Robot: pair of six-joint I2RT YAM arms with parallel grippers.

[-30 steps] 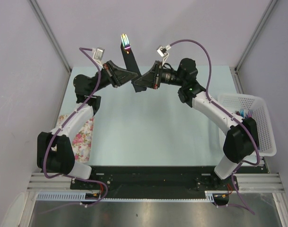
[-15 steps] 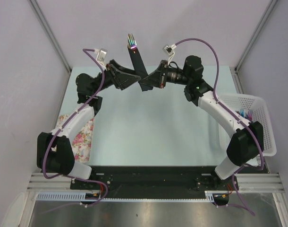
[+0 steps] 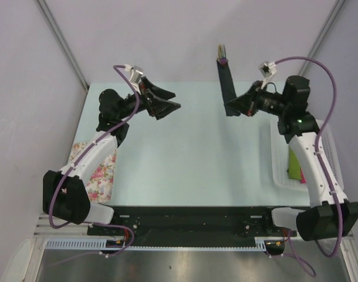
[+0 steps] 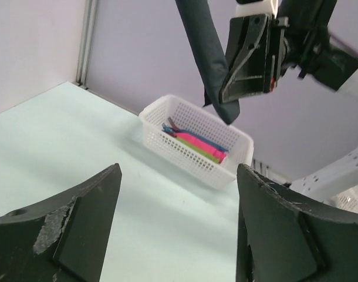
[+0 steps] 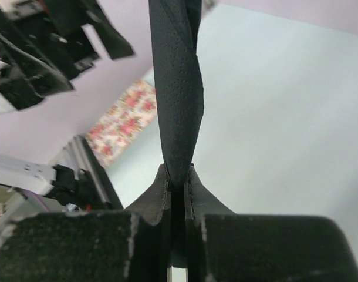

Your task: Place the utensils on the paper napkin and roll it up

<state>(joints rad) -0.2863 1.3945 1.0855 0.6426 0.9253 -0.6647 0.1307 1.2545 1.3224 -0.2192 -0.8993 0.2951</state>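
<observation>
Nearest you, the floral cloth [image 3: 100,167] lay by the table's left edge, and the white basket [image 3: 277,176] on the right held coloured bundles [image 4: 196,144]. Farther out, your left gripper [image 3: 173,101] hung spread and empty. Your right gripper [image 3: 229,110] was clamped on the lower end of the rolled paper napkin [image 3: 226,82], upright in the air, the utensils [image 3: 221,54] peeking from its top. Judging by that, you needed a firm pinch and an upright roll, so nothing slid out.

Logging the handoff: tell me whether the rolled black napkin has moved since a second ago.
Yes. The rolled black napkin, held in the right gripper, has shifted rightward toward the white basket, away from the open left gripper.
</observation>
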